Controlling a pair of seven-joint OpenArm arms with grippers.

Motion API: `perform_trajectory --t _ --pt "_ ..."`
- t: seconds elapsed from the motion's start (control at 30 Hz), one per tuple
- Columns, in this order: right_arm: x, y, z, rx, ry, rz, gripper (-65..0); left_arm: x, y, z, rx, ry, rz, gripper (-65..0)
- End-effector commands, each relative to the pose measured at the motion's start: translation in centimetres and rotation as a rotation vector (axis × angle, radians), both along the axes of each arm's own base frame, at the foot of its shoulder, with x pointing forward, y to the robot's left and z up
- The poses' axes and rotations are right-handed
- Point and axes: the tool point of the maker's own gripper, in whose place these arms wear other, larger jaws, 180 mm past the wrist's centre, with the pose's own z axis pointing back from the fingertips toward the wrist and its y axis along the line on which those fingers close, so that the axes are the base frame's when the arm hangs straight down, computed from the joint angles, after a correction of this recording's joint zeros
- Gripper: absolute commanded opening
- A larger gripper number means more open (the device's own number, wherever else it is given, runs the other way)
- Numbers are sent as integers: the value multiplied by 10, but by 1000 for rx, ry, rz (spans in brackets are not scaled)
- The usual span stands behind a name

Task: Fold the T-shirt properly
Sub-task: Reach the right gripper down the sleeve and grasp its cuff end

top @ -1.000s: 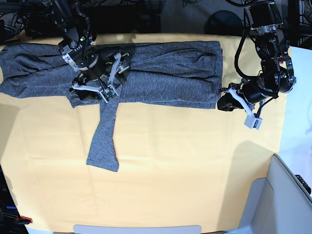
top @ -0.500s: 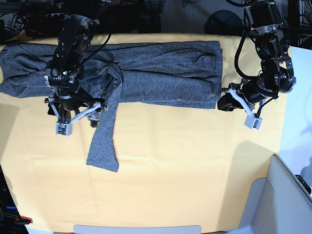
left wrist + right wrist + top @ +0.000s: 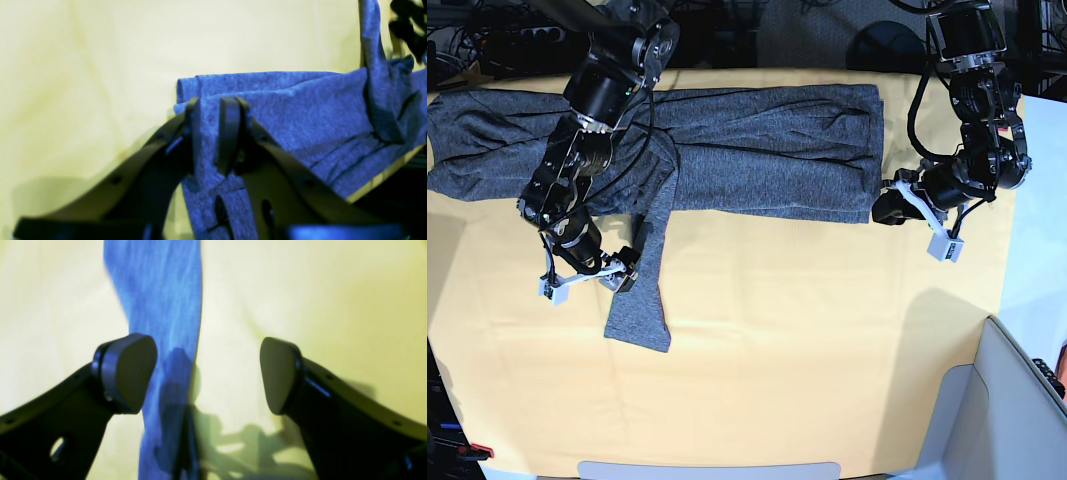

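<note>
We see the T-shirt (image 3: 757, 150) lying as a long folded band across the far side of the yellow cloth (image 3: 807, 340), running from the 9 o'clock edge of the base view to about 2 o'clock. One sleeve (image 3: 645, 270) hangs out of the band toward 6 o'clock, flat on the cloth, ending at about 7 o'clock from the picture's centre.

At the band's 3 o'clock end we find the left gripper (image 3: 889, 208), right at the folded corner. In the left wrist view its fingers (image 3: 229, 133) stand close together with nothing pinched between them, so we read this gripper as hovering above the T-shirt.

The right gripper (image 3: 587, 275) hovers low beside the hanging sleeve, at that sleeve's 9 o'clock side. In the right wrist view its two pads (image 3: 128, 373) are spread wide apart, and the sleeve (image 3: 160, 306) runs between them, lying closer to the pad at 9 o'clock; the other pad sits over bare yellow cloth. We cannot tell whether either pad touches the fabric. The right arm (image 3: 612, 70) reaches down across the shirt band from 11 o'clock.
</note>
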Motion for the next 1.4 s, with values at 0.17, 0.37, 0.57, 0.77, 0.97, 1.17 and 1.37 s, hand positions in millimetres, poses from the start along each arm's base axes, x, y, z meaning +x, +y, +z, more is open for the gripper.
perform_trajectory --t 0.17,0.37,0.57,0.77,0.97,1.17,1.37 --pt "33 1 -6 36 -49 -21 -137 9 1 13 -2 -53 -1 -560" --pt "40 22 -25 94 -11 3 -137 9 1 13 -2 -53 -1 -560" --pt "38 49 -30 135 6 31 -139 9 1 13 -2 -53 -1 -560" --pt "37 54 -32 140 14 39 -139 9 1 13 -2 -53 -1 -560" --pt "36 69 -30 92 12 110 -139 9 1 13 -2 -53 -1 -560" --pt "38 76 -26 67 -1 146 -139 9 1 13 -2 -53 -1 -560" --pt "40 76 -23 67 -5 146 -141 9 1 13 -2 -53 -1 -562"
